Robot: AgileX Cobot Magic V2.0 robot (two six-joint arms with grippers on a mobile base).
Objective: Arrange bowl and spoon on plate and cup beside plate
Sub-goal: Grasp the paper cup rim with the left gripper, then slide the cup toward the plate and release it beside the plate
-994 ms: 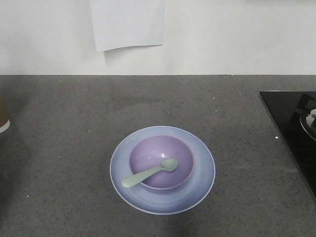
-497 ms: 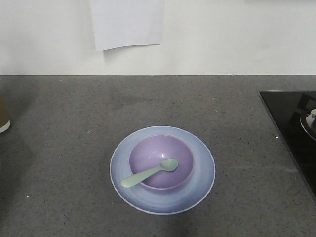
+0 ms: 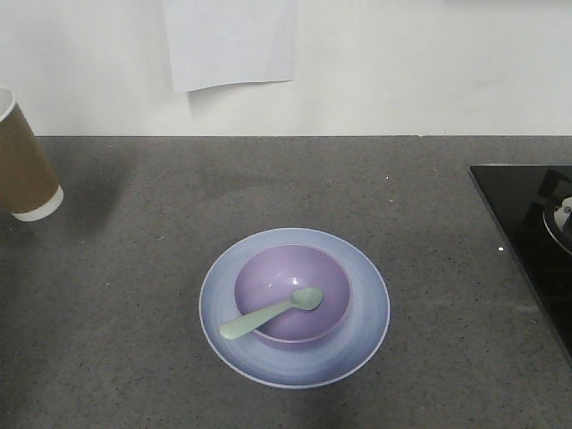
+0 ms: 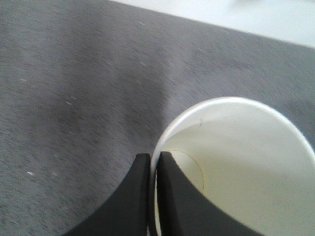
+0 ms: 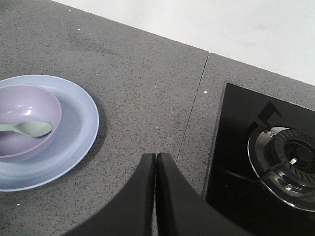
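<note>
Left gripper point(image 4: 153, 169) pinches the cup point(image 4: 236, 162) rim (tilted); right gripper point(image 5: 156, 169) closed, empty.

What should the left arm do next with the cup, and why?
Probably carry the cup rightward toward the plate. The left gripper pinches the cup's rim, the cup hangs tilted at the far left, and the bowl and spoon already sit on the plate.

A speckled dark grey tabletop point(image 3: 134, 268) meets a plain white wall point(image 3: 429, 71) bearing a paper sheet point(image 3: 231, 40); a black gas hob point(image 3: 532, 232) sits at right.
</note>
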